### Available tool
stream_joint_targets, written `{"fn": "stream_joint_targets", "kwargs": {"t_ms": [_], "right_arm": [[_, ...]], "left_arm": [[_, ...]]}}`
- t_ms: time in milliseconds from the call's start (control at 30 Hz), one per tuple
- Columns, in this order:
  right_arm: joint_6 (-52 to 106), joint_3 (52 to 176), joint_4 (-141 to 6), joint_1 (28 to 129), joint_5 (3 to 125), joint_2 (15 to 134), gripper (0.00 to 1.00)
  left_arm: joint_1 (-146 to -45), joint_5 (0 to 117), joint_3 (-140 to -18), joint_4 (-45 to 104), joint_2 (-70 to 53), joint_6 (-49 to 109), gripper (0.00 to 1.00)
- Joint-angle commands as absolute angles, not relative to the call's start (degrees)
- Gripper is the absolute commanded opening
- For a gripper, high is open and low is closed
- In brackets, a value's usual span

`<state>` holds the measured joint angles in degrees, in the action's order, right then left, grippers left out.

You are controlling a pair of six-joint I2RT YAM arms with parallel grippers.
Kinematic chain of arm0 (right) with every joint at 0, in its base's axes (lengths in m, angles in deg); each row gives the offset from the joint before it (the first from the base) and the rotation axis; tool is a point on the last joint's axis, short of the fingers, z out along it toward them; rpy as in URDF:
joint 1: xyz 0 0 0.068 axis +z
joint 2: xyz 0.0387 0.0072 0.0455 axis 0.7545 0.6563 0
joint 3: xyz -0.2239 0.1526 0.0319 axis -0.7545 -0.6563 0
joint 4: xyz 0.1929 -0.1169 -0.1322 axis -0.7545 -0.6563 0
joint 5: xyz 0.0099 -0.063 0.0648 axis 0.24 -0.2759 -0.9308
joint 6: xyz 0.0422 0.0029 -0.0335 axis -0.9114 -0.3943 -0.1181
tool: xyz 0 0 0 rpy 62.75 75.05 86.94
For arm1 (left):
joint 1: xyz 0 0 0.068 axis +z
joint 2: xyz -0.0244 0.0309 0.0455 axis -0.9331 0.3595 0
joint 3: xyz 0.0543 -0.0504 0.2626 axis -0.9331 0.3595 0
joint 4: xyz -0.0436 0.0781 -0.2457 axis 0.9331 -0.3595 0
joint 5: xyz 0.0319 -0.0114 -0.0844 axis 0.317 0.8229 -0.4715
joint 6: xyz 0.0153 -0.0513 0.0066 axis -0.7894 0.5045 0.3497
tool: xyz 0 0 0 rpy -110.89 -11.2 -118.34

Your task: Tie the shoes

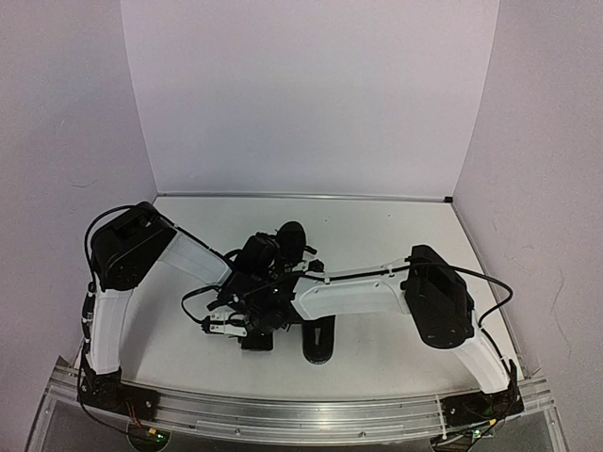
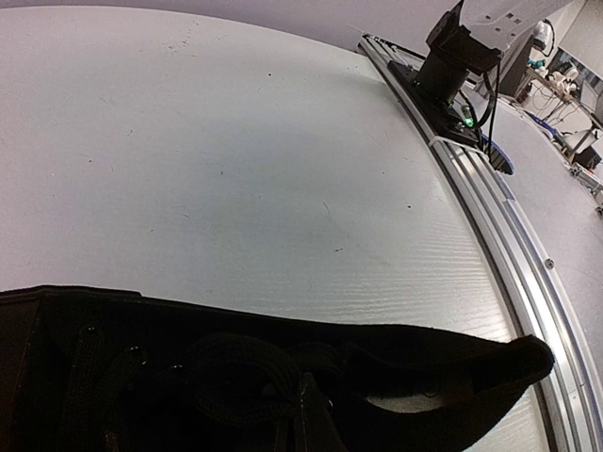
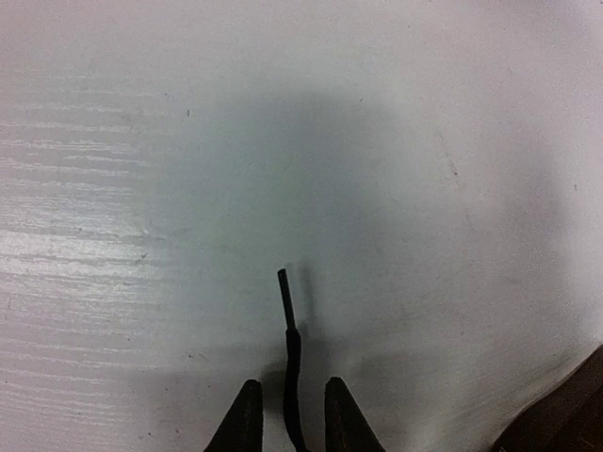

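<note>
One black shoe [image 1: 318,341] lies near the front middle of the table, and its laces and opening fill the bottom of the left wrist view [image 2: 405,377]. The other shoe cannot be told apart from the black wrists crowded in the middle. My left gripper [image 2: 311,414] has its fingers pressed together among the shoe's laces [image 2: 236,367]. In the top view its tips are hidden under the right forearm. My right gripper [image 3: 287,386] [image 1: 220,326] is left of the shoes, low over the table and narrowly open. A thin black lace end [image 3: 290,330] runs out between its fingers.
The white table [image 1: 377,235] has white walls behind and at both sides. An aluminium rail [image 2: 509,235] runs along the near edge and carries the right arm's base [image 2: 452,66]. A dark corner of a shoe [image 3: 570,414] shows at the right wrist view's lower right.
</note>
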<state>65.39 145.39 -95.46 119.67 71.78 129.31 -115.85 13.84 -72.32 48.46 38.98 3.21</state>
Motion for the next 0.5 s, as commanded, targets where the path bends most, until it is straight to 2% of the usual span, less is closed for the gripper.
{"fn": "stream_joint_targets", "kwargs": {"t_ms": [0,133,233,467], "right_arm": [[64.9,145.8,-102.0,119.2,68.8,134.0,0.17],[64.4,146.6,-103.2,119.2,68.4,135.1,0.10],[63.9,147.0,-103.7,119.2,67.5,135.1,0.00],[61.7,147.5,-103.7,119.5,67.9,131.1,0.00]], "left_arm": [[-116.0,15.9,-73.8,45.3,40.7,1.5,0.00],[-116.0,16.0,-73.9,44.9,40.6,1.2,0.00],[-116.0,16.2,-74.2,44.4,40.7,1.0,0.00],[-116.0,16.4,-73.9,44.2,40.6,0.8,0.00]]}}
